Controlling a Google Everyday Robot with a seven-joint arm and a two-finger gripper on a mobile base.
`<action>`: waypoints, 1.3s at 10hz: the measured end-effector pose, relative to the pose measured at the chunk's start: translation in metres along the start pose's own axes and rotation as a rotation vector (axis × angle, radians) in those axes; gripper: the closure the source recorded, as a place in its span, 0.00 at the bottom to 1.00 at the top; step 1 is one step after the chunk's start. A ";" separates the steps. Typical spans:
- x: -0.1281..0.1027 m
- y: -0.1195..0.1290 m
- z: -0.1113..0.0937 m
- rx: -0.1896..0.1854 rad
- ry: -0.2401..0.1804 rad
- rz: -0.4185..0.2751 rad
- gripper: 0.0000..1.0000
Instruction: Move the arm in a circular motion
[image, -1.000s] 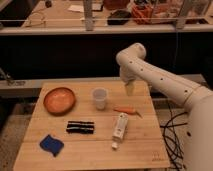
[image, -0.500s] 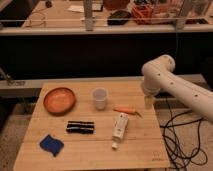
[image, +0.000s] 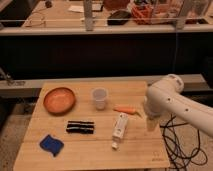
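The arm (image: 172, 100) is cream-white with thick tubular segments. It reaches in from the right edge, and its rounded elbow stands above the table's right side. From the elbow a short section hangs down to the gripper (image: 151, 125), which hovers over the right edge of the wooden table (image: 90, 157). The gripper is to the right of an orange carrot (image: 126, 109) and a white tube (image: 119, 127).
On the table lie an orange bowl (image: 59, 100), a clear cup (image: 100, 98), a black striped item (image: 80, 127) and a blue cloth (image: 51, 144). Black cables (image: 181, 146) trail on the floor at the right. A cluttered bench (image: 100, 20) runs behind.
The arm's elbow has swung from above the table's back right corner to the right and down, toward the table's near right side.
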 end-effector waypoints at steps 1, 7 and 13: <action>-0.024 0.009 -0.003 -0.007 -0.012 -0.025 0.20; -0.176 0.025 -0.016 -0.025 -0.106 -0.227 0.20; -0.298 -0.041 -0.004 -0.001 -0.102 -0.459 0.20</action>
